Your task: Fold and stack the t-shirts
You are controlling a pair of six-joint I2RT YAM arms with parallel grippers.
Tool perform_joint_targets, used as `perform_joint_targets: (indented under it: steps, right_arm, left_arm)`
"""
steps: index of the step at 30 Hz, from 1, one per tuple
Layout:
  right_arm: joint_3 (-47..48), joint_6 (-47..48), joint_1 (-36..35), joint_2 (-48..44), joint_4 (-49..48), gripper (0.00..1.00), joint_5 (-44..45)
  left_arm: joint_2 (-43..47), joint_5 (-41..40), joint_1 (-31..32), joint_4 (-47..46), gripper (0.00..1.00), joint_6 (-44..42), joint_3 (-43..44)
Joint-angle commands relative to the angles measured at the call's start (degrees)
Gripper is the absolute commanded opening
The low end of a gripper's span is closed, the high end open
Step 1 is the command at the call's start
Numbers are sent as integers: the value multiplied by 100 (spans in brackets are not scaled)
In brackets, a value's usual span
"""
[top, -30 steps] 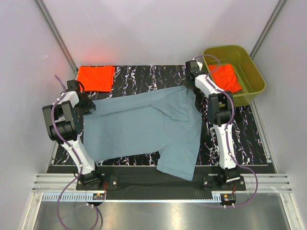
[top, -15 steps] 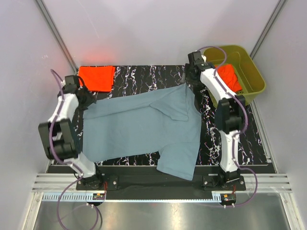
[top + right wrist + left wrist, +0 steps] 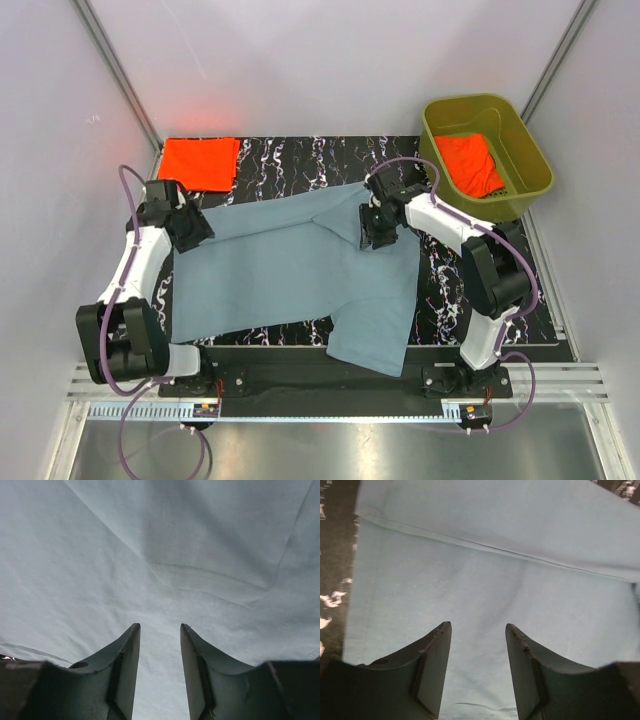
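The large blue-grey t-shirt [image 3: 280, 270] lies spread across the black marbled mat [image 3: 290, 160], one sleeve folded in over its far right part and its near right end hanging over the mat's front edge. My left gripper [image 3: 192, 230] hovers open over the shirt's left end; the left wrist view shows flat cloth [image 3: 485, 580] between the parted fingers [image 3: 432, 665]. My right gripper [image 3: 372, 236] stands open over the folded sleeve, with cloth [image 3: 100, 570] and a stitched hem under it. A folded orange-red t-shirt [image 3: 200, 162] rests at the far left corner. Another orange-red t-shirt [image 3: 470, 165] lies crumpled in the tub.
The olive-green tub [image 3: 440, 108] stands on the mat's far right corner. Grey walls close in the table on the left, back and right. A bare strip of mat [image 3: 480, 290] runs along the shirt's right side. Both arm bases sit on the metal rail at the near edge.
My right gripper left the shirt's far right corner by the tub, swung left and nearer, and now hovers over the folded sleeve. The left gripper shifted slightly onto the shirt's left end.
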State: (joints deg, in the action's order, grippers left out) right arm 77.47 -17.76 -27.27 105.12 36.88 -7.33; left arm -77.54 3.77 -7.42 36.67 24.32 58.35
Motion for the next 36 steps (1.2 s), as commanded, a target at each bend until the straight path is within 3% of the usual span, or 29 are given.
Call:
perform_joint_targets:
  steps: [1, 3, 4, 7, 13, 16, 19, 22, 28, 36]
  right_arm:
    - [-56, -95, 20, -158, -225, 43, -137]
    - [-74, -219, 20, -115, -234, 45, -14]
    - [-5, -202, 20, -45, -217, 55, 186]
    - [189, -175, 72, 140, -147, 64, 644]
    - [268, -342, 423, 61, -50, 72, 383]
    - [190, -570, 739, 8, -15, 68, -55]
    - [110, -624, 995, -9, -41, 62, -548]
    - [5, -641, 1144, -71, -41, 62, -506]
    - [-153, -729, 1505, 52, -102, 60, -901]
    - [-382, -940, 1505, 210, -287, 43, -1094]
  left_arm:
    - [300, 527, 56, -185, 51, 204, -252]
    - [370, 633, 162, -369, 50, 284, -376]
    - [406, 642, 205, -397, 50, 336, -446]
    - [293, 616, 215, -432, 51, 276, -439]
    - [-426, 475, -460, -46, 52, -137, 193]
    - [-797, 431, -1171, -27, 51, -85, 378]
    - [-1271, 528, -1472, -151, 50, -15, 607]
    - [-1711, 590, -1718, -239, 50, 12, 809]
    - [-2204, 695, -1886, -318, 50, -67, 1029]
    - [-2406, 633, -2018, -362, 52, -6, 968]
